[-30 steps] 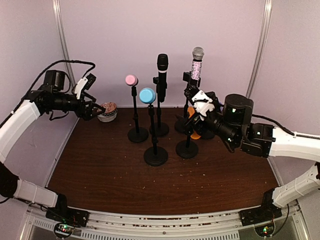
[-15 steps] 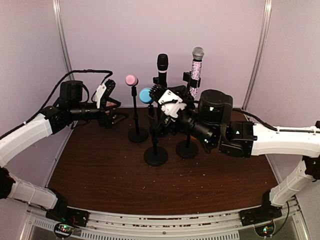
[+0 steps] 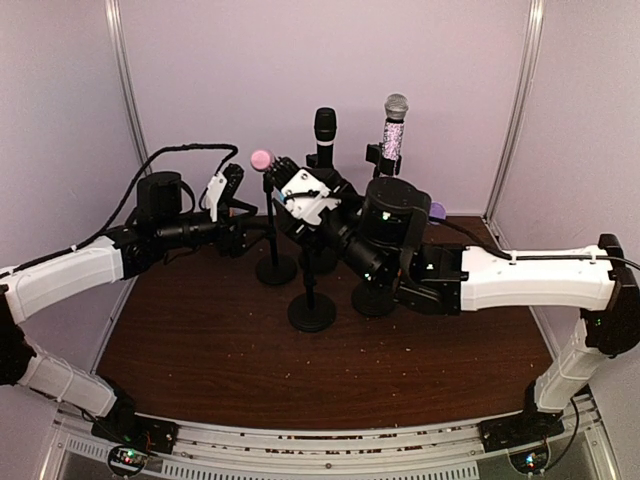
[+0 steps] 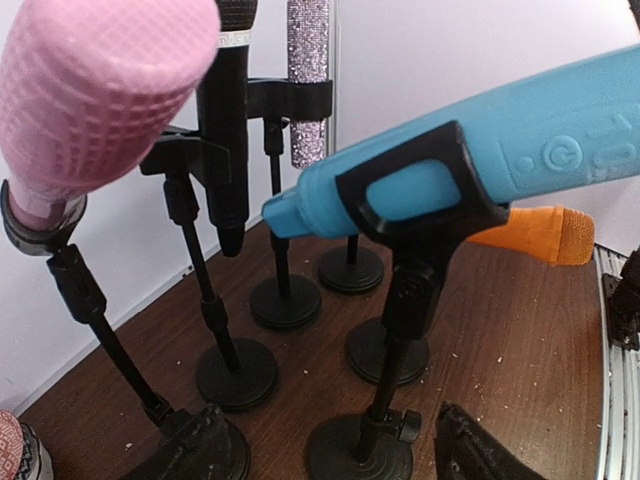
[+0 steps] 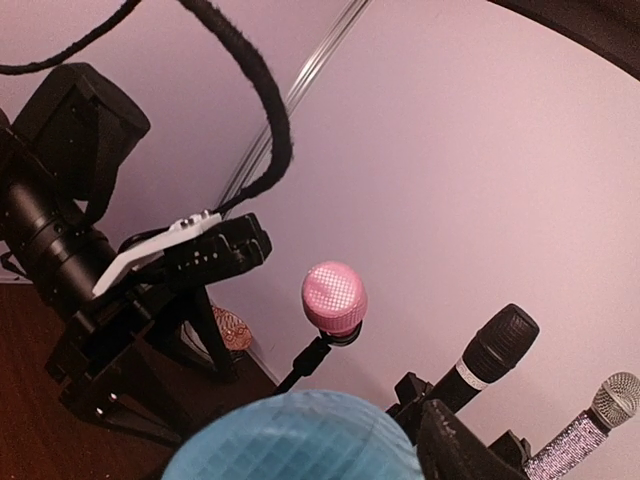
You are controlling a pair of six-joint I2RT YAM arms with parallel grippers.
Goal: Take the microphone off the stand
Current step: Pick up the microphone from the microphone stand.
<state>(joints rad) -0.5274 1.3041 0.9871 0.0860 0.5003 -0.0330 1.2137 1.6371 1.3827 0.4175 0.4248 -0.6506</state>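
The blue microphone (image 4: 500,140) lies tilted in the black clip (image 4: 420,190) of its stand (image 3: 311,312), at the front of the group. My right gripper (image 3: 300,190) covers its head in the top view. In the right wrist view the blue head (image 5: 300,435) fills the space between the jaws of the right gripper (image 5: 330,430). One finger (image 5: 460,445) lies against the head's side and the other is hidden. My left gripper (image 3: 235,200) hangs left of the stands, open with nothing in it, and its fingers (image 4: 200,450) frame the blue stand's base (image 4: 360,455).
Other stands crowd close: a pink microphone (image 3: 262,158) by the left gripper, a black one (image 3: 325,125), a glittery one (image 3: 395,120) and an orange one (image 4: 540,232) behind. A patterned bowl (image 5: 232,330) sits at the back left. Booth walls enclose the table.
My right arm swung left from the orange microphone to the blue head and its jaws narrowed. My left arm moved right from the bowl toward the stands and closed a little.
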